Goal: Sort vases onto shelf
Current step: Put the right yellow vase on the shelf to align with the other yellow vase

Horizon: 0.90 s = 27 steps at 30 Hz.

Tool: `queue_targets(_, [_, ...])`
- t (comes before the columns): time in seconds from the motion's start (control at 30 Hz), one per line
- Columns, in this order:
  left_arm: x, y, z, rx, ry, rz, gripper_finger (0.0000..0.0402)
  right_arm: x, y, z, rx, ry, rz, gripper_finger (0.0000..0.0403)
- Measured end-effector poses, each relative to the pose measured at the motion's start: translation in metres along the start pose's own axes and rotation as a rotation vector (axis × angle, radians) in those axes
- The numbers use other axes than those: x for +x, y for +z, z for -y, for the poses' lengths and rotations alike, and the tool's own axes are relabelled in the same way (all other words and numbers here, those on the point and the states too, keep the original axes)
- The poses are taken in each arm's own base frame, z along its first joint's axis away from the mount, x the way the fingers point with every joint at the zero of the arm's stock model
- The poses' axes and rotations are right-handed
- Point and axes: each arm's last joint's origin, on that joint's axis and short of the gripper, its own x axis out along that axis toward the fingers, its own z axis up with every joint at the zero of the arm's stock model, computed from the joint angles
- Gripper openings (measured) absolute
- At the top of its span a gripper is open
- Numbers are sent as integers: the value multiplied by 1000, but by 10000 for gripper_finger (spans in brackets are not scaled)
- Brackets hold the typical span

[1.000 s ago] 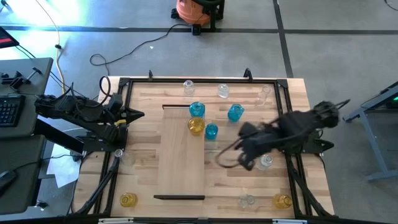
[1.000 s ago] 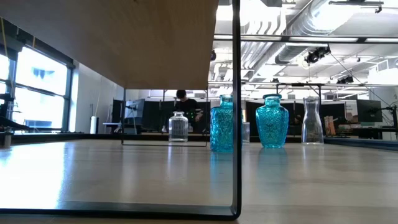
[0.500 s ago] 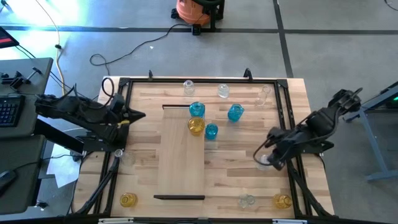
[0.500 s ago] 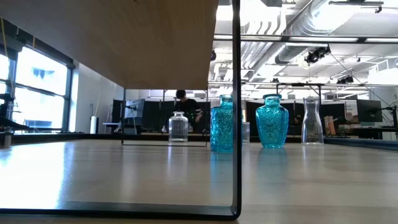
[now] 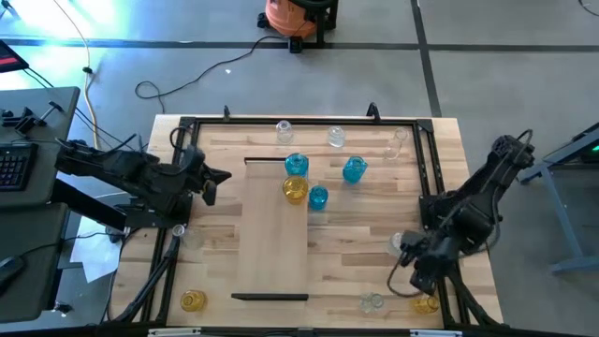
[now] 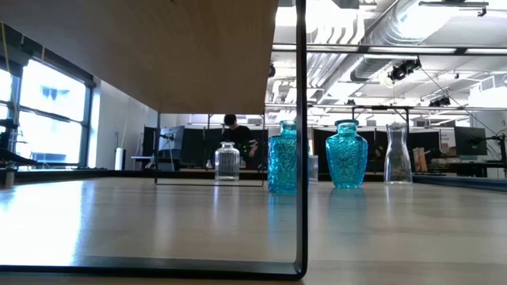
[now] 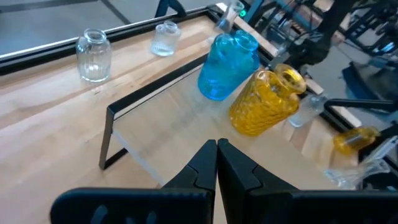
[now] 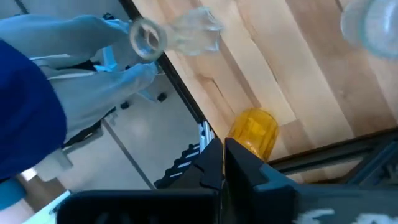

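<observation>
Your right hand [image 5: 418, 281] hangs over the near right corner of the worktop [image 5: 440, 150], fingers pressed together and holding nothing. Just beside it are a yellow vase [image 5: 426, 302] and a clear vase [image 5: 372, 301]; another clear one [image 5: 400, 243] stands a little farther in. Your left hand [image 5: 211, 178] sits at the left edge of the worktop, also pressed together and empty, pointing at the shelf [image 5: 273, 229].

The shelf lies lengthwise in the middle of the worktop. At its far end you have a blue vase [image 5: 296, 166] and a yellow one [image 5: 295, 190], with a smaller blue vase [image 5: 318, 197] at its right edge. Another blue vase [image 5: 354, 169] stands on the worktop to the right. Three clear vases [image 5: 336, 137] line the far edge, and one yellow vase [image 5: 193, 300] sits at the near left corner.
</observation>
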Motion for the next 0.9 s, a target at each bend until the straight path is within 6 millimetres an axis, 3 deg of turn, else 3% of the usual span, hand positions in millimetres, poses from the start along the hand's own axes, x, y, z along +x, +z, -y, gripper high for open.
queue_targets(0.3, [15,-6,9,46,54,-20,5,39,-37,-24,163,0,-43,0])
queue_targets(0.47, [15,-6,9,112,49,-25,5,56,-43,-36,198,38,-83,0])
queue_targets(0.63, [13,-5,8,148,42,-25,5,60,-43,-42,194,76,-85,5])
queue_targets(0.9, [12,-6,8,144,-2,-66,5,60,-49,-36,260,20,-93,90])
